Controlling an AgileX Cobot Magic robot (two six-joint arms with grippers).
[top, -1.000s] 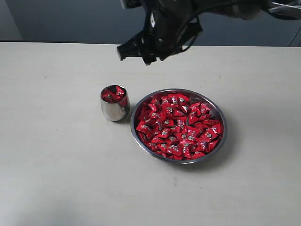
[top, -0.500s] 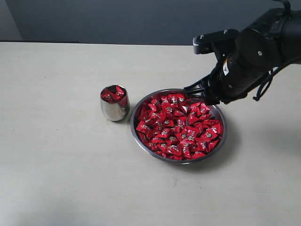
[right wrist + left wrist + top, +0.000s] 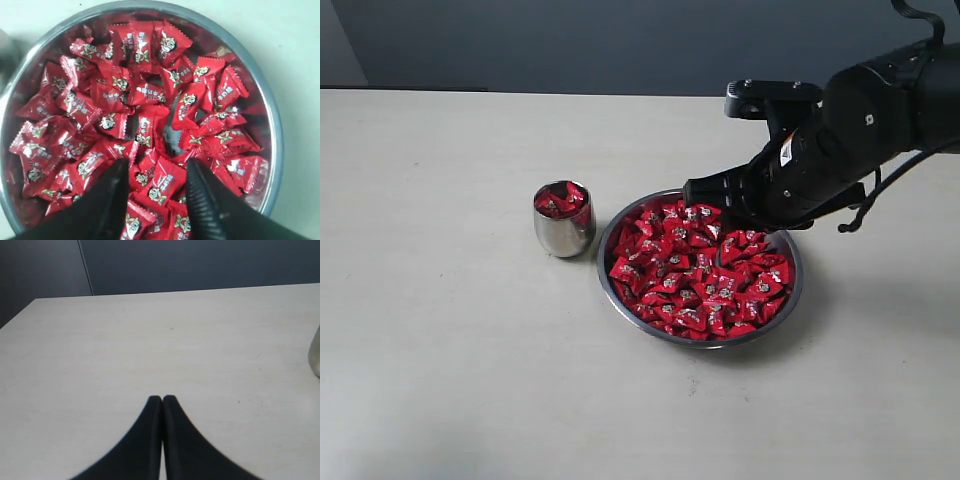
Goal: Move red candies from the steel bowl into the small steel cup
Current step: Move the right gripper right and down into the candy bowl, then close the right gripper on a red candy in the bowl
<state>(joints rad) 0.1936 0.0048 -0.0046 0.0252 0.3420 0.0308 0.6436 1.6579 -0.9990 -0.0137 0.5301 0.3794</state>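
while open and empty, right claw (image 3: 157, 166) low over the red candies (image 3: 145, 95) in the steel bowl (image 3: 274, 131)

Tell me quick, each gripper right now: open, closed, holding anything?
Left gripper: shut, empty, over the table.
Right gripper: open, holding nothing, over the red candies in the steel bowl.

Cup (image 3: 563, 236) just left of bowl (image 3: 604, 270); candies (image 3: 700, 272) in both.

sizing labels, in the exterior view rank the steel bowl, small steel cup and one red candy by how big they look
1. steel bowl, clearly largest
2. small steel cup
3. single red candy, smallest
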